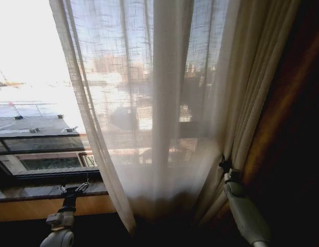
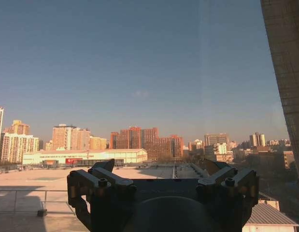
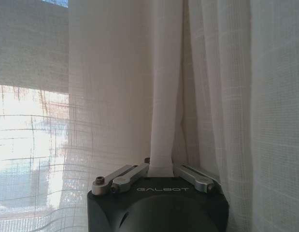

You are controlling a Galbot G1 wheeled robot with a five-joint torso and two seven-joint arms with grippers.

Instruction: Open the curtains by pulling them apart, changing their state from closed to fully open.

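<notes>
A bright window (image 1: 30, 77) lies behind everything. Just left of the dark drape (image 1: 288, 128), the right gripper (image 3: 159, 170) pinches a fold of the curtains (image 1: 164, 103); sheer fabric might slip free. Farther left, the left gripper (image 2: 163, 181) idles, spread.

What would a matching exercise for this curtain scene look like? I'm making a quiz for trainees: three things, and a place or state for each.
Things:
1. left gripper
2. right gripper
3. sheer curtain

Places or states:
A. shut on a fold of fabric
B. open, by the bare window glass
C. bunched toward the right, window's left part uncovered

Pairs: 1-B, 2-A, 3-C
</notes>
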